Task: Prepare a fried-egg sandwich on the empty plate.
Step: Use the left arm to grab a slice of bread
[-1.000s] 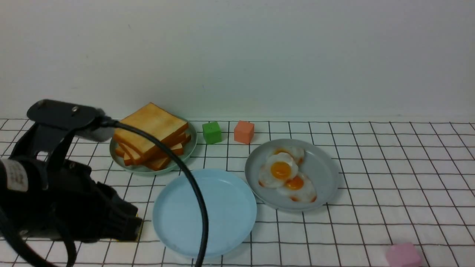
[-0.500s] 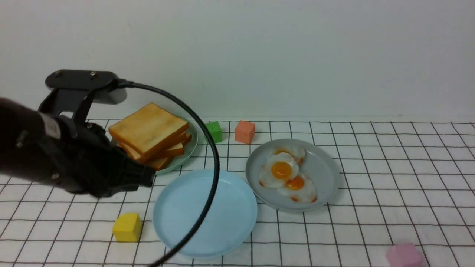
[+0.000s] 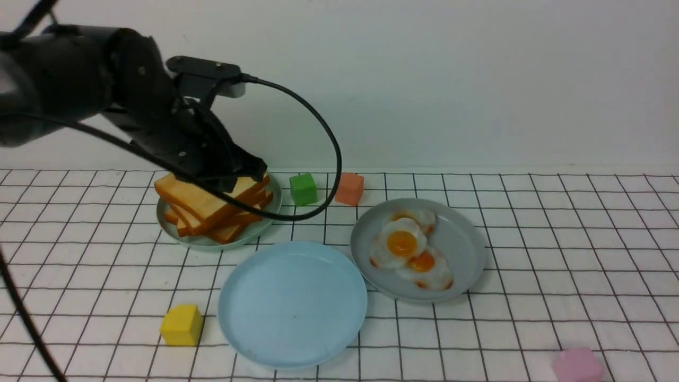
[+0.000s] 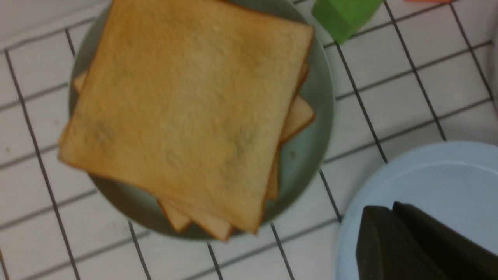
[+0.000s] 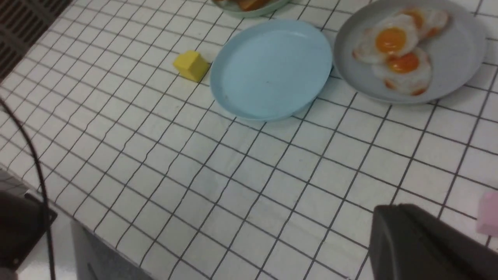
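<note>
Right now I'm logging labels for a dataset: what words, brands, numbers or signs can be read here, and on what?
None readable: no word, number or sign shows on the toast, the fried eggs, the sky-blue plate, the checked cloth or the left arm.

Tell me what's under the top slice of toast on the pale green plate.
More square golden-brown toast slices: their corners stick out beneath the top slice, stacked on the round pale grey-green plate. The top slice covers their middles, so an exact count isn't possible.

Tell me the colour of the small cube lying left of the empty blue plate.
The cube is yellow; the front view shows it best.
</note>
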Controlling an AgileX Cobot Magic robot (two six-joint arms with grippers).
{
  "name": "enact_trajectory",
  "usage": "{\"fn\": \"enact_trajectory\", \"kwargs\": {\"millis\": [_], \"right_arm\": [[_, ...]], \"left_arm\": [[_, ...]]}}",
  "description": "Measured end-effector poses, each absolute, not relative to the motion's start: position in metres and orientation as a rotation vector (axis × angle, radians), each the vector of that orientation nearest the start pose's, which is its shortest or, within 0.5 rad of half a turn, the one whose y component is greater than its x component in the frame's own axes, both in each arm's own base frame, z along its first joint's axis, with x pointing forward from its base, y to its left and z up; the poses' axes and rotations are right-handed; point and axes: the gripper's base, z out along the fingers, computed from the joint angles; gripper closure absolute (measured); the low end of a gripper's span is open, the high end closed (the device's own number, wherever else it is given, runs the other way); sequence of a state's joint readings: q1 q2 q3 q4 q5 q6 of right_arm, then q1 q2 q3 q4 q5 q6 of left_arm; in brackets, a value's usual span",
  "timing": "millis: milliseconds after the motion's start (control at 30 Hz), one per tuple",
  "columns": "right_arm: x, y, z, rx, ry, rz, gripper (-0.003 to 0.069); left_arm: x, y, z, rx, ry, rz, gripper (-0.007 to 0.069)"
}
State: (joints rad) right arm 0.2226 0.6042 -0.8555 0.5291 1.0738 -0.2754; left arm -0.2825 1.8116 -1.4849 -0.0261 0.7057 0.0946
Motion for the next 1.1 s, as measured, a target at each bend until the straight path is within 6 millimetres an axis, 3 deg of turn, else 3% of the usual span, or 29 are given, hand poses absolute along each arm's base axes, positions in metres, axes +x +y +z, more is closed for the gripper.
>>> {"fn": "enact_trajectory", "kwargs": {"millis": [100, 133, 333, 500, 867, 1100], "right_arm": [[0.074, 0.059, 0.367, -0.516, 2.186, 0.636, 0.0667], [0.074, 0.059, 0.367, -0.523, 2.186, 0.635, 0.0666], [0.074, 0.059, 0.367, -0.525, 2.187, 0.623, 0.0662], [0.075, 0.058, 0.366, -0.528, 2.191, 0.611, 0.0657], [0.074, 0.058, 0.366, -0.531, 2.197, 0.612, 0.0652], [0.072, 0.057, 0.364, -0.559, 2.224, 0.595, 0.0649]], "left_arm": [[0.405, -0.116, 0.268, 0.493, 2.452, -0.046, 0.0501], [0.415, -0.116, 0.259, 0.525, 2.430, 0.003, 0.0424], [0.433, -0.119, 0.232, 0.575, 2.379, 0.055, 0.0217], [0.440, -0.121, 0.214, 0.592, 2.386, 0.062, 0.0150], [0.446, -0.122, 0.196, 0.670, 2.390, 0.100, 0.0172], [0.447, -0.121, 0.195, 0.738, 2.364, 0.166, 0.0449]]}}
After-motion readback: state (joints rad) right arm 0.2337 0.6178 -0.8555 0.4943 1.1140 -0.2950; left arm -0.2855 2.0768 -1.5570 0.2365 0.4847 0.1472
